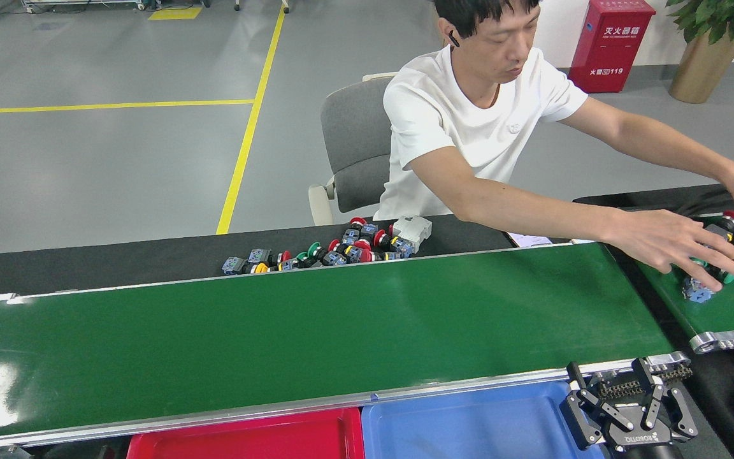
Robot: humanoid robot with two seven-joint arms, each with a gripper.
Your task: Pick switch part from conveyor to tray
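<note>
Waiting is the step now: the conveyor (316, 331) is bare. My right hand (622, 408) hangs open and empty beside the blue tray (469, 427). Switch parts (335, 250) lie behind the belt, so one must come first.

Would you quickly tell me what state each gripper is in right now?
Left gripper: not in view.
Right gripper: open, holding nothing, beside the blue tray.
</note>
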